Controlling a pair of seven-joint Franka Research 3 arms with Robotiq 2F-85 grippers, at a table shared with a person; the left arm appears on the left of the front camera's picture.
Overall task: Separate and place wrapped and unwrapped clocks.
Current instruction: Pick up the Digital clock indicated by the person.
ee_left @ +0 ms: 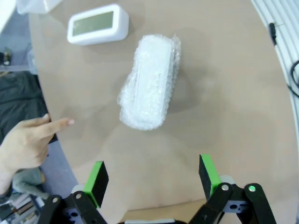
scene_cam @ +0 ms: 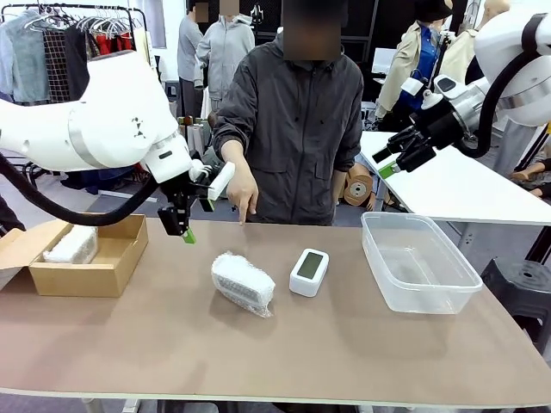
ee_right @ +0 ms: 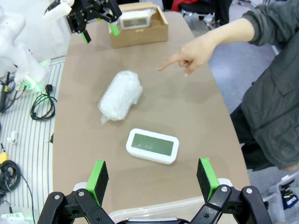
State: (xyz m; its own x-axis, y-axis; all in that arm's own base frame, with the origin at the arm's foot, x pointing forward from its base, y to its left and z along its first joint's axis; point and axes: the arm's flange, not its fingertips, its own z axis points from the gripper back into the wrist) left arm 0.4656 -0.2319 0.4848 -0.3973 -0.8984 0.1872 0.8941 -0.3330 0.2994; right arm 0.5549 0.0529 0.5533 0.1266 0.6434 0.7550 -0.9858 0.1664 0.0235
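From the front, the left gripper (scene_cam: pixel 179 231) hung above the table (scene_cam: pixel 172 353) at about 10 o'clock from the table's middle. Its green-padded fingers pointed down and stood wide apart with nothing between them. The right gripper (scene_cam: pixel 384 162) was raised high at 2 o'clock, clear of the table, jaws spread wide and empty. One wrapped clock (scene_cam: pixel 243 282) lay on its side near the table's middle, and the bare clock (scene_cam: pixel 308 271) stood just beside it at its 3 o'clock, apart from it. A clear tub (scene_cam: pixel 375 254) sat further out at 3 o'clock. A cardboard box (scene_cam: pixel 86 275) sat at 9 o'clock with a second wrapped clock (scene_cam: pixel 71 245) lying inside. The person's hand (scene_cam: pixel 243 196) pointed a finger down at the far edge, at 12 o'clock from the wrapped clock.

In the left wrist view, the left gripper's pads were far apart and held nothing. The wrapped clock lay straight ahead at 12 o'clock, the bare clock beyond it at 11 o'clock, and the person's hand came in at 9 o'clock.

In the right wrist view, the right gripper's jaws gaped empty above the tub's rim. The bare clock lay at 12 o'clock, screen up, with the wrapped clock past it at 11 o'clock. The pointing hand was at 1 o'clock, with the box and its bundle farthest off at 12 o'clock
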